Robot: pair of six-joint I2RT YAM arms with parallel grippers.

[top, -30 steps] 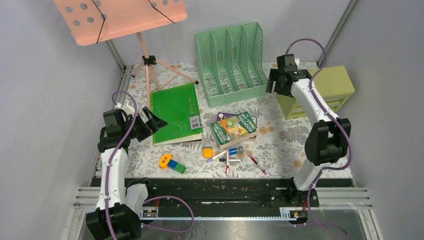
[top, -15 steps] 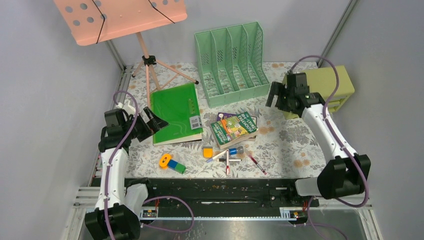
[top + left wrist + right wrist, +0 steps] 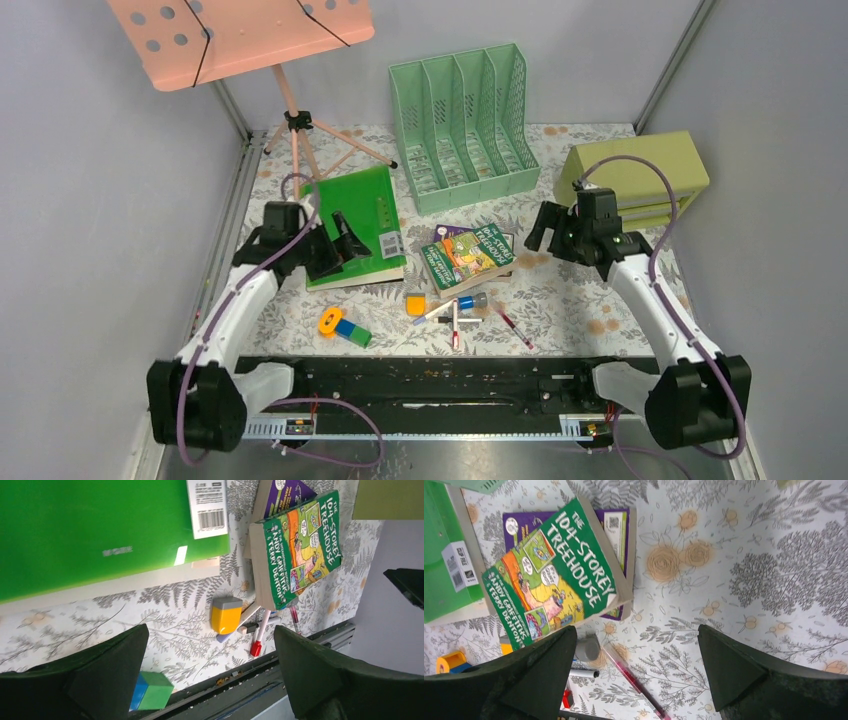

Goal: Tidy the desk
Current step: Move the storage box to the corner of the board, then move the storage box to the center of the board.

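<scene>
Desk (image 3: 600,290) fills the middle of the top view. It is a flat top with a pale cloth full of ferns and orange flowers, and metal rails run round it.

Two books lie in a pile near the middle. A green book (image 3: 551,580) sits on top of a purple book (image 3: 616,525), a bit crooked, so the purple one peeks out at the back. Just in front of the books are a yellow block (image 3: 226,615), a marker (image 3: 455,325) with a red end and a red pen (image 3: 631,677). They lie close together. More to the left, a blue and green block (image 3: 352,333) touches a small orange thing (image 3: 329,322).

A green folder (image 3: 365,215) lies flat to the left of the books. It has a white label on the corner near them.

The left gripper (image 3: 338,248) hangs over the near part of the folder. Its fingers (image 3: 100,675) are spread wide and hold nothing. The right gripper (image 3: 545,232) hangs over bare cloth just to the right of the books. Its fingers (image 3: 744,670) are spread wide too and hold nothing.

At the back of the desk stands a pale green file rack (image 3: 465,125). An olive drawer box (image 3: 640,170) sits at the back right. A pink music stand (image 3: 240,35) is at the back left, with its thin legs on the cloth behind the folder.
</scene>
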